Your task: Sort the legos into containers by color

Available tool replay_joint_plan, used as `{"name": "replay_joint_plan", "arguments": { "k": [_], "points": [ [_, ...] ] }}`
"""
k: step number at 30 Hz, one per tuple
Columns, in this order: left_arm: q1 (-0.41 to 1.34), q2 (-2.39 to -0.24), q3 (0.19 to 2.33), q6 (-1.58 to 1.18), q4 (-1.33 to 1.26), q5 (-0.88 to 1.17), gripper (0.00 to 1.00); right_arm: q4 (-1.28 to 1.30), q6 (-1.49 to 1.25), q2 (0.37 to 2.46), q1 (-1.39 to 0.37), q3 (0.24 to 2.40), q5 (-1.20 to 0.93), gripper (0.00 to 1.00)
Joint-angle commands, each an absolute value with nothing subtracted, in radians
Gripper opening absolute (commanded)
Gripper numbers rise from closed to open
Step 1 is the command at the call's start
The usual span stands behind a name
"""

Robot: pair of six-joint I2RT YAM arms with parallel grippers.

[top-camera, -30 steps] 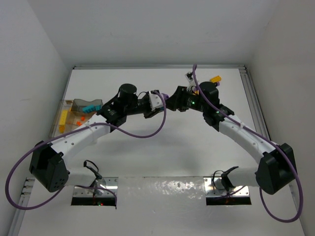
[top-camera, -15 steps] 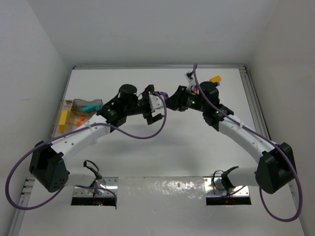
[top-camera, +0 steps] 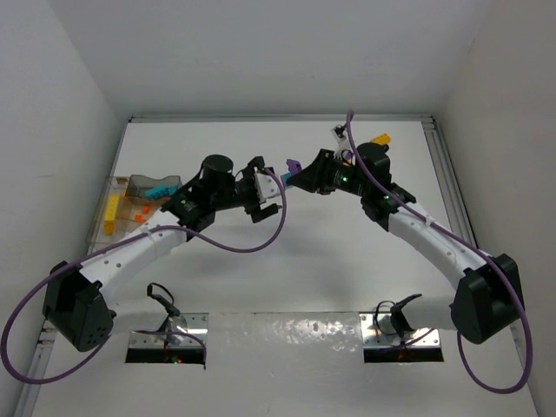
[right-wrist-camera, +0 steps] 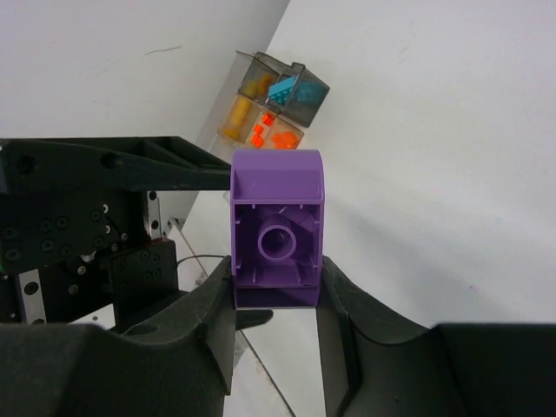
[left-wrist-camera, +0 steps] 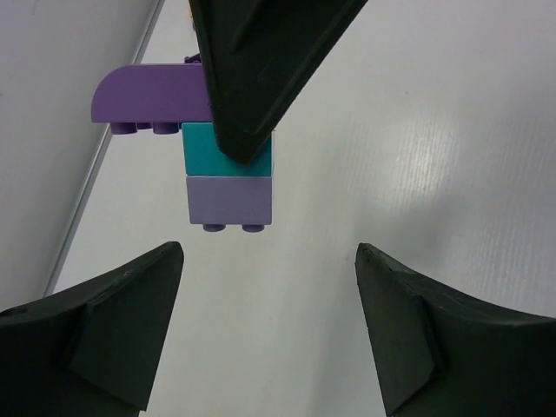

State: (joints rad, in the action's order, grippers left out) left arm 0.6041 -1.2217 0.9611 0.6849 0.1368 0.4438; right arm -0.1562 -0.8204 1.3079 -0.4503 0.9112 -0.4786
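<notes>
The left end effector stands released, its two fingers spread wide with nothing between them. It has just backed off: a second ago it was closed in against the right one at mid-worktop, half a second ago its jaws were parting, and now, seen from above, it has swung a little leftward, clear of the load. Just ahead of those open fingers, apart from them and above the worktop, hangs the stack of legos. It has a curved purple brick at one end, a teal brick in the middle and a lilac brick at the other end, studs toward the left fingers, all three pressed together. The right end effector is clenched on it, a finger on each side of the purple piece, whose hollow underside faces that wrist camera. From above it holds the stack up between the two arms. I judge this a handover or regrip. The stack is now the right arm's alone, but it is mixed in colour and unsplit, so it suits no compartment until the teal is pulled free. That likely needs the left to take hold again. The tray lies well off to the left at the worktop's edge, with teal, yellow and orange pieces in separate compartments. Farthest off, a yellow brick sits loose near the back right.
</notes>
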Motion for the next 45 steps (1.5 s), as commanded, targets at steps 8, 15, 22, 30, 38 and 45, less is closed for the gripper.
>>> {"name": "replay_joint_plan", "arguments": {
  "k": [8,15,22,30,38,45],
  "points": [
    [0.598,-1.308,1.074,0.646,0.025,0.515,0.74,-0.213,-0.833,1.293,-0.451,0.922,-0.497,0.00],
    [0.600,-1.313,1.091,0.657,0.055,0.538,0.35,-0.212,-0.830,1.293,-0.449,0.920,-0.491,0.00],
    [0.607,-1.313,1.081,0.617,0.031,0.525,0.00,-0.210,-0.833,1.304,-0.451,0.922,-0.486,0.00],
    [0.479,-1.316,1.002,0.594,0.227,0.227,0.00,-0.003,-0.669,1.220,-0.385,0.919,-0.257,0.00],
    [0.217,-1.226,1.048,0.531,0.501,0.097,0.00,0.043,-0.617,1.215,-0.354,0.879,-0.202,0.00],
    [-0.220,-1.247,1.155,0.462,0.843,0.038,0.00,0.006,-0.637,1.269,-0.357,0.876,-0.267,0.00]
  ]
}}
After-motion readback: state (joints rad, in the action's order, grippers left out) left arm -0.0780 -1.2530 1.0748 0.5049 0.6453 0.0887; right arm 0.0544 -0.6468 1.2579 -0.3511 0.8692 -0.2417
